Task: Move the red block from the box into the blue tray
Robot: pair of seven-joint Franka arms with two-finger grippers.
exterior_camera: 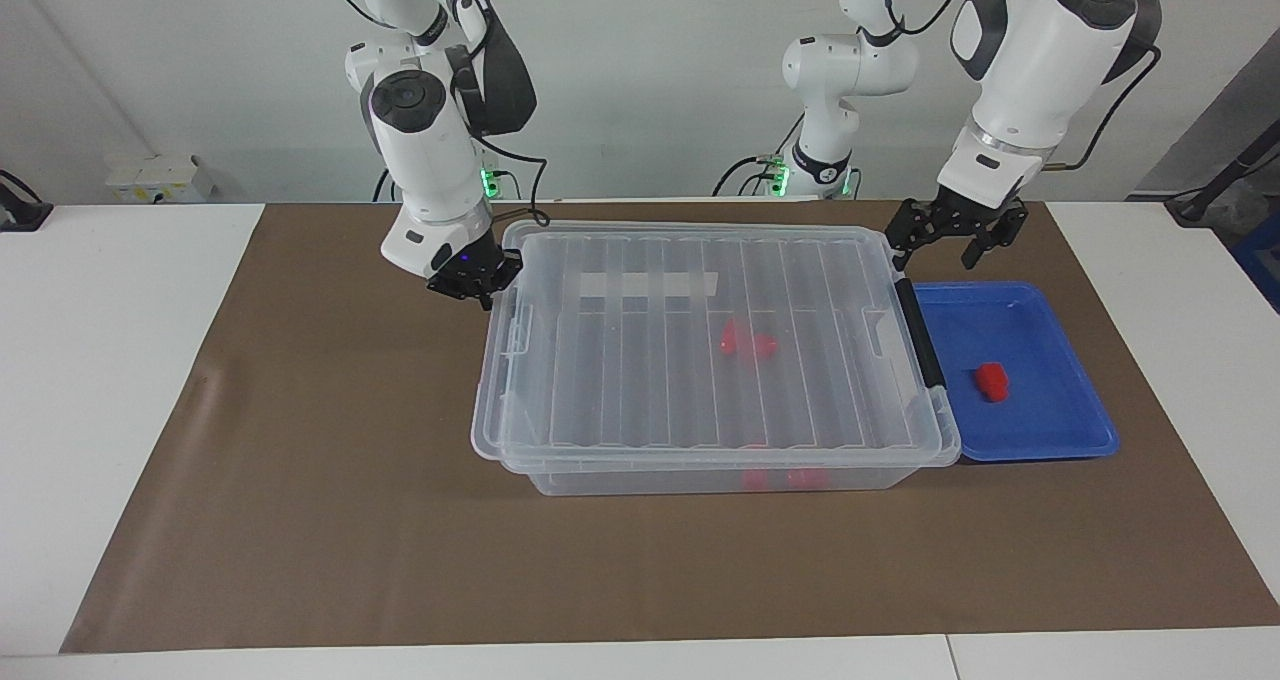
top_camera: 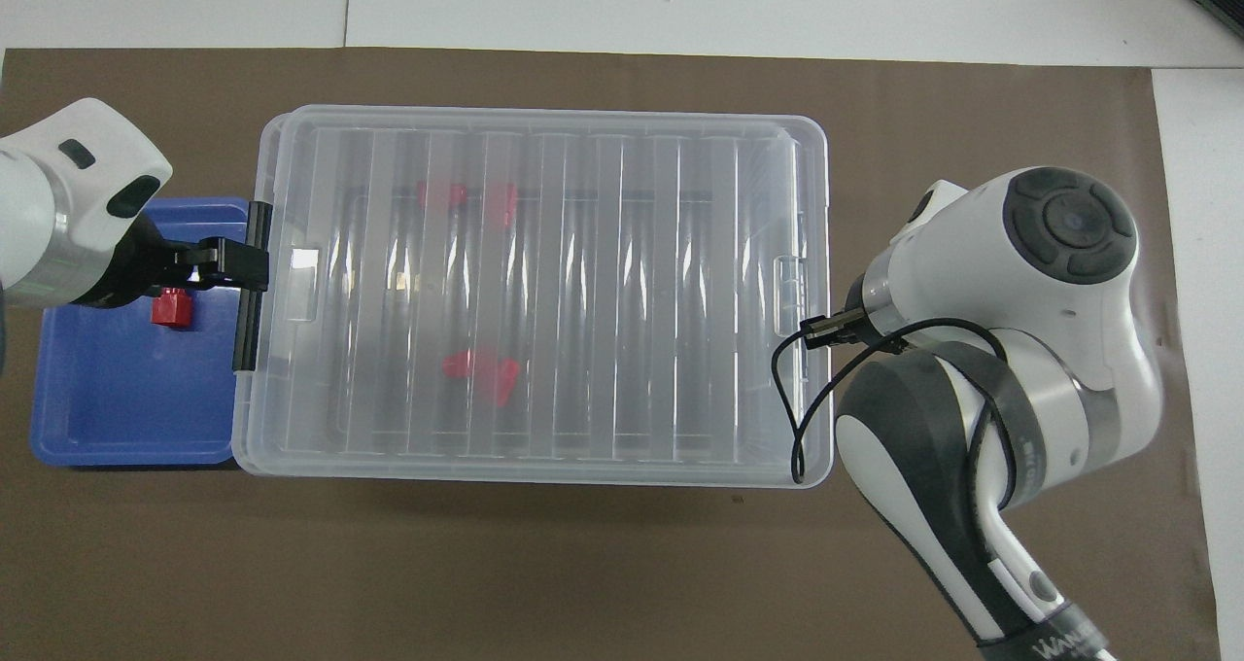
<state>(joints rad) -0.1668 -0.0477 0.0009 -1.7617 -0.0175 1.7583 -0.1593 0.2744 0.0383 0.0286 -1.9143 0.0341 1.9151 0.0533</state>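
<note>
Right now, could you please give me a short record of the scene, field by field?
box: clear, lid on, mid-table
blocks in box: red, several, seen through the lid
tray: blue, beside the box at the left arm's end
block in tray: one, red
left pincer: open, above the box's clip end
right pincer: at the box's end, by the lid's rim

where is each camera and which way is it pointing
Facing view: high across the table, looking at both arms; left tool and right tool flank the large clear plastic box.
Overhead view: above the robots' end, looking steeply down; arms enter from below.
Shared: the box, the shallow blue plastic tray and its small red block.
</note>
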